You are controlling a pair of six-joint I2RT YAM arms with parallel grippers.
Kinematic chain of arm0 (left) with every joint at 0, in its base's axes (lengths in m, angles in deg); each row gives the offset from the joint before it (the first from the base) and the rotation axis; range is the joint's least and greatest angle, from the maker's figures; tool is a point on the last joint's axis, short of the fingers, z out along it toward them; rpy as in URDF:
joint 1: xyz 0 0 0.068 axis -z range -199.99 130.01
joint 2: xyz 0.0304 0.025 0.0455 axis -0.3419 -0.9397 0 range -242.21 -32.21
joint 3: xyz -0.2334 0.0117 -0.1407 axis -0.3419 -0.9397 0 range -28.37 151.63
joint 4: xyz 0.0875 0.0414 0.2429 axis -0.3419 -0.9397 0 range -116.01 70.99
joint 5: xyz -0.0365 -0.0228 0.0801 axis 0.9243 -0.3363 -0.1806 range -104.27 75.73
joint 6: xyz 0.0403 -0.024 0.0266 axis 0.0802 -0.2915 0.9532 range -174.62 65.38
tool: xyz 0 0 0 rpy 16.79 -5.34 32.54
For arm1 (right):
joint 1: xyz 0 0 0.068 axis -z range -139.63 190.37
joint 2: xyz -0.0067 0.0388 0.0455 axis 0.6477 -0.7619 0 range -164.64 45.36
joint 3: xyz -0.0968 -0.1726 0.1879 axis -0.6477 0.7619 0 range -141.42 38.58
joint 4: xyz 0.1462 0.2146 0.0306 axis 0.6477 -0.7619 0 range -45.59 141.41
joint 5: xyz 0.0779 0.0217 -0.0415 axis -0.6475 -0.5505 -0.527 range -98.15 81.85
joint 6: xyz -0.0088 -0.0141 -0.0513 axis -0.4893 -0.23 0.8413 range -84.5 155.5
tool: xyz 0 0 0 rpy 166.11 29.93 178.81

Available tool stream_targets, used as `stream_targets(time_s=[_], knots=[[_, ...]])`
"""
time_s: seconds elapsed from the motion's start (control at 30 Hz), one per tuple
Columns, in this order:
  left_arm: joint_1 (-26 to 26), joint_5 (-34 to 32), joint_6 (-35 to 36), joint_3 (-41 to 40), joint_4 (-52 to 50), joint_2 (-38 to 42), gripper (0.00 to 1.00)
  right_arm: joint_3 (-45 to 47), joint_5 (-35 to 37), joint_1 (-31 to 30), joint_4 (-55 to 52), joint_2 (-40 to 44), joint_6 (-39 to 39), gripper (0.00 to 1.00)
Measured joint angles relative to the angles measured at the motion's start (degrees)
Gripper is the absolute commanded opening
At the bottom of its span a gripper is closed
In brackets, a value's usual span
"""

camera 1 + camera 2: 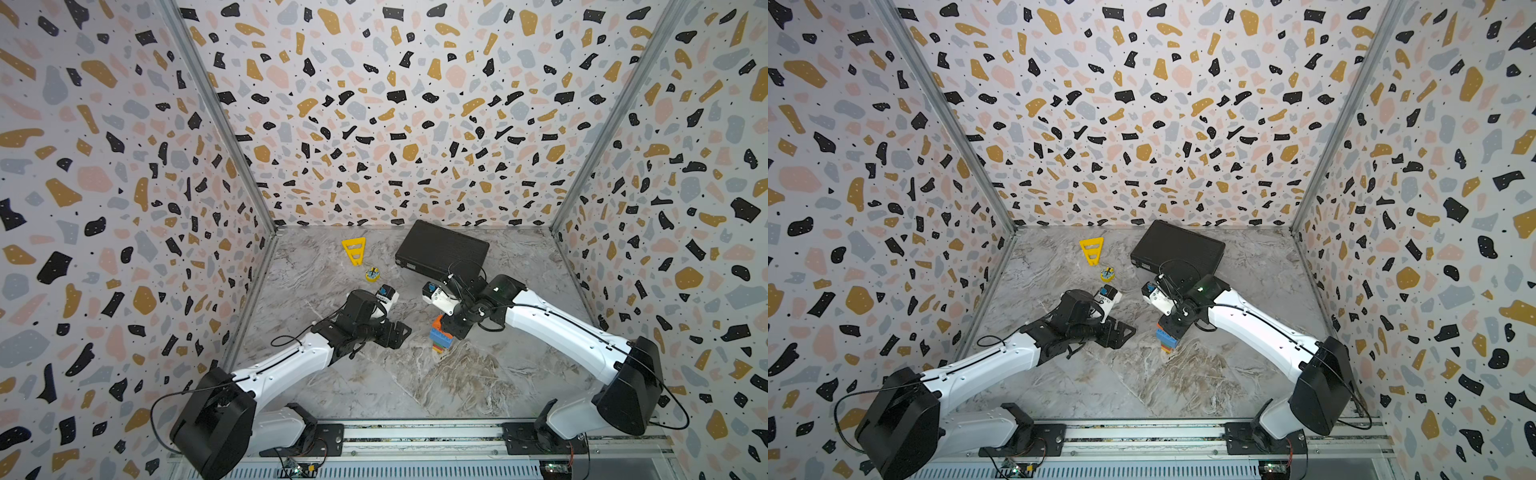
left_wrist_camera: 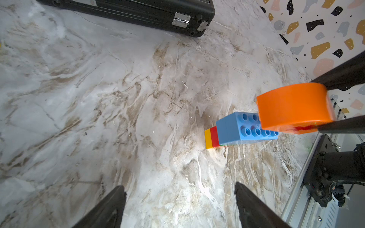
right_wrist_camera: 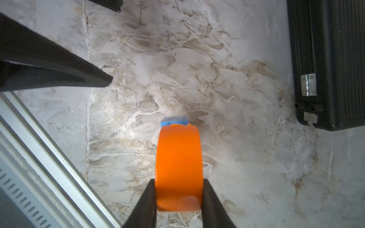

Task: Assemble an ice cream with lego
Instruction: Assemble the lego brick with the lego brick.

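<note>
On the marble table (image 1: 374,386) I see the black case (image 1: 442,249) above centre in both top views. My left gripper (image 1: 399,336) sits mid-frame, jaws wide apart and empty. My right gripper (image 3: 178,181) is clamped on the orange dome (image 3: 178,158), over the studs of the ice cream stack (image 1: 440,343), which stands just right of centre; I cannot tell whether they touch. A yellow triangle (image 1: 354,250) lies left of the case
</note>
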Motion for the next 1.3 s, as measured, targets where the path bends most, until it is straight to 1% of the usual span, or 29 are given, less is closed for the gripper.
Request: stream_targets(time_s=[0.17,0.5,1.3], knots=[[0.0,0.1,0.0,0.0,0.0,-0.1,0.87,0.0,-0.8,0.0,0.0,-0.2,0.8,0.07],[0.0,0.1,0.0,0.0,0.0,-0.3,0.87,0.0,-0.1,0.0,0.0,-2.7,2.4,0.07],[0.0,0.1,0.0,0.0,0.0,-0.5,0.87,0.7,-0.3,0.0,0.5,-3.2,3.0,0.07]])
